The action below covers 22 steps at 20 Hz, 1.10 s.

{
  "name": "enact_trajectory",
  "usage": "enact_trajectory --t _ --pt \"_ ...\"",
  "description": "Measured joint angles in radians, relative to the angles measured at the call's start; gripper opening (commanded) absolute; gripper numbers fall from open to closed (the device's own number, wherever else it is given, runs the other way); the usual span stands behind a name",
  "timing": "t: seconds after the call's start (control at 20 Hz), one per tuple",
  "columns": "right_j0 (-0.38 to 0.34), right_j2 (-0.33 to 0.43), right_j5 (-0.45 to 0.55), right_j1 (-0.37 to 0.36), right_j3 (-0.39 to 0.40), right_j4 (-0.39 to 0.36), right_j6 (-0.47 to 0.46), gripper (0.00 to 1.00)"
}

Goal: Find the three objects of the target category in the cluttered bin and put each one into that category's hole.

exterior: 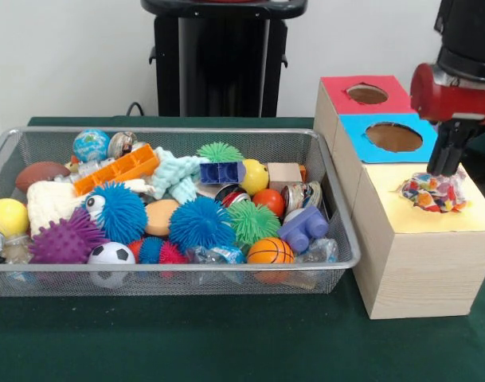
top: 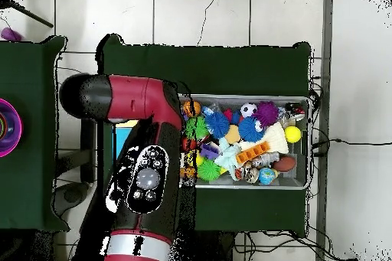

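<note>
The gripper [exterior: 445, 169] hangs over the yellow-topped box [exterior: 421, 255] at the table's right end in the front view, its dark tips right at the top of a paper wad [exterior: 435, 192] that sits in the hole, plugging it so the opening itself is hidden. Whether the jaws are closed on the wad or have let go I cannot tell; the tips merge with the paper. The overhead view does not help, since the arm [top: 145, 174] covers the boxes. This looks like the drop step for one wad: it is at the right hole but bulges above the rim and has not gone down. The next move likely calls for a release, if it is held, and perhaps a gentle downward push to get the wad through, then a lift clear of the blue box [exterior: 389, 137] and red box [exterior: 365, 95] behind. The bin [exterior: 170, 274] fills the table's left and middle; among its balls and toys I can pick out no other wad, so further searching may need digging.
</note>
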Motion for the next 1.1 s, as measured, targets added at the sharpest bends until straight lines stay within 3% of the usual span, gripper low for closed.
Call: enact_trajectory --t 0.3,0.55,1.1 --pt "-0.015 0.000 -0.168 0.033 0.038 0.000 0.000 0.00" --pt "-0.023 0.000 -0.195 0.058 0.040 0.002 0.000 0.00" --pt "0.008 -0.004 -0.193 0.034 0.088 0.031 0.001 0.00"
